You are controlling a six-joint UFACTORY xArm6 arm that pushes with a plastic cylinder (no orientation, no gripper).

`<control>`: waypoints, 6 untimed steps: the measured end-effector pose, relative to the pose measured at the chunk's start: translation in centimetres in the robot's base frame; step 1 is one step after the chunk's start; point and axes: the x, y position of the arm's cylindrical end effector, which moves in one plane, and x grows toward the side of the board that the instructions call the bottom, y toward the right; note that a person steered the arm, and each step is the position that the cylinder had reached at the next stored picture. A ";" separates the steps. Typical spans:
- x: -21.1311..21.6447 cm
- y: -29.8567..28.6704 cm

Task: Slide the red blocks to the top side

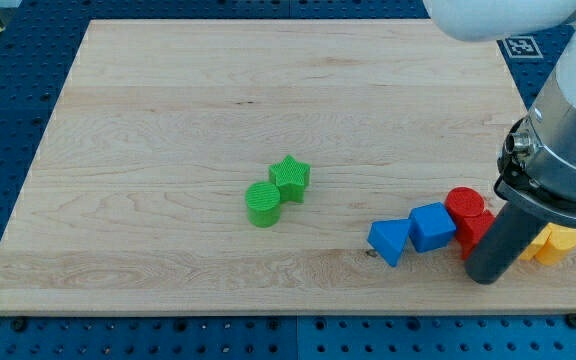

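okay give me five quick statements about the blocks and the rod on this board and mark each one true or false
1. My tip is at the view's lower right, right by the red blocks. True.
2. The green star sits apart from the green cylinder, at the opposite edge of the board. False: the two green blocks are next to each other near the board's middle.
3. The red cylinder lies to the view's right of the blue cube. True.
4. The red blocks are already at the view's top edge. False: they are near the view's bottom right.
5. The rod partly hides the yellow blocks. True.
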 end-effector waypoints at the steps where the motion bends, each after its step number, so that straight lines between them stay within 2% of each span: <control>1: -0.3 -0.3; 6: -2.0 -1.7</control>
